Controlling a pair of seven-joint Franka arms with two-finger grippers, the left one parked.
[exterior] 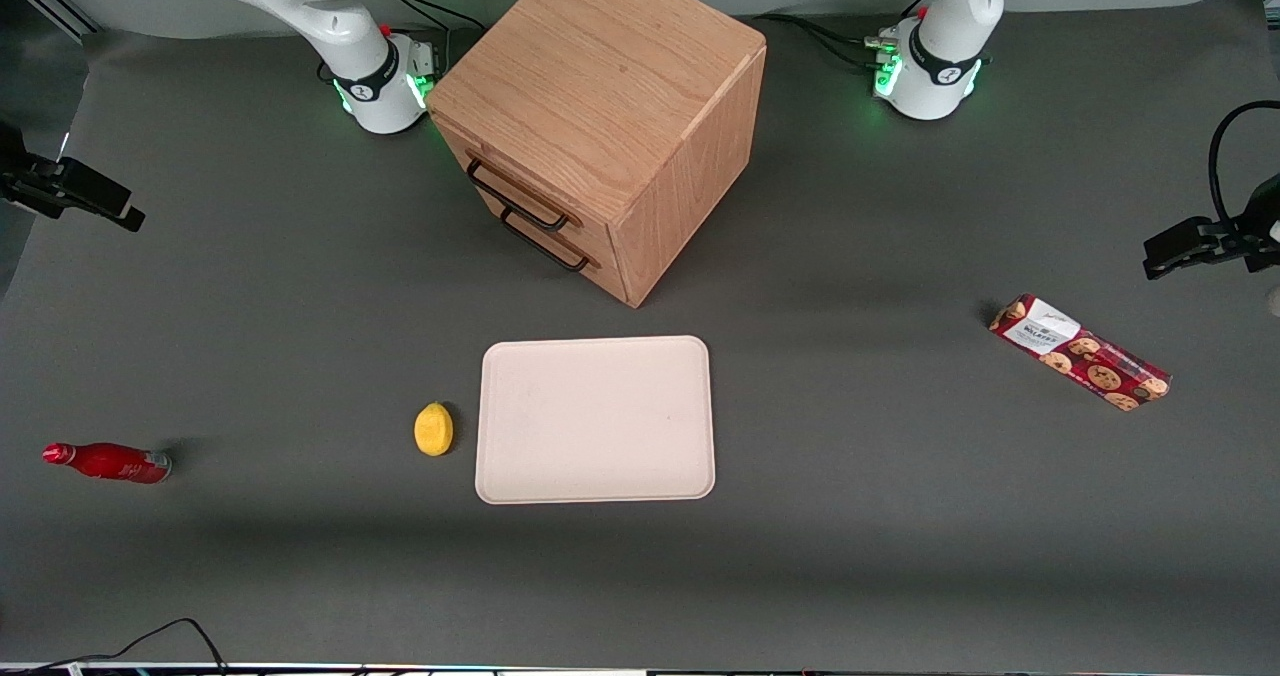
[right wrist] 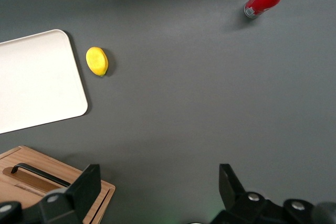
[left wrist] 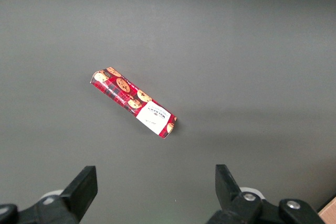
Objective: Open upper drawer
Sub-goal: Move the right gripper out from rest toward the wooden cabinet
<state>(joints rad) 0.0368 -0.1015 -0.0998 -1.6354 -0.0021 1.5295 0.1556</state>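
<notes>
The wooden cabinet (exterior: 600, 106) stands at the back middle of the table, its front turned toward the working arm's end. The upper drawer (exterior: 497, 168) is shut, with its thin black bar handle (exterior: 518, 197) above the lower drawer's same handle (exterior: 545, 243). My right gripper (right wrist: 159, 178) is at the left edge of the front view. In the right wrist view it is open and empty, high above the bare mat in front of the cabinet. A corner of the cabinet (right wrist: 63, 190) with one black handle (right wrist: 37, 173) shows beside one finger (right wrist: 89, 182). I cannot tell which drawer that handle belongs to.
A cream tray (exterior: 596, 419) lies nearer the front camera than the cabinet, with a yellow lemon (exterior: 433, 428) beside it. A red bottle (exterior: 108, 462) lies toward the working arm's end. A red cookie box (exterior: 1080, 352) lies toward the parked arm's end.
</notes>
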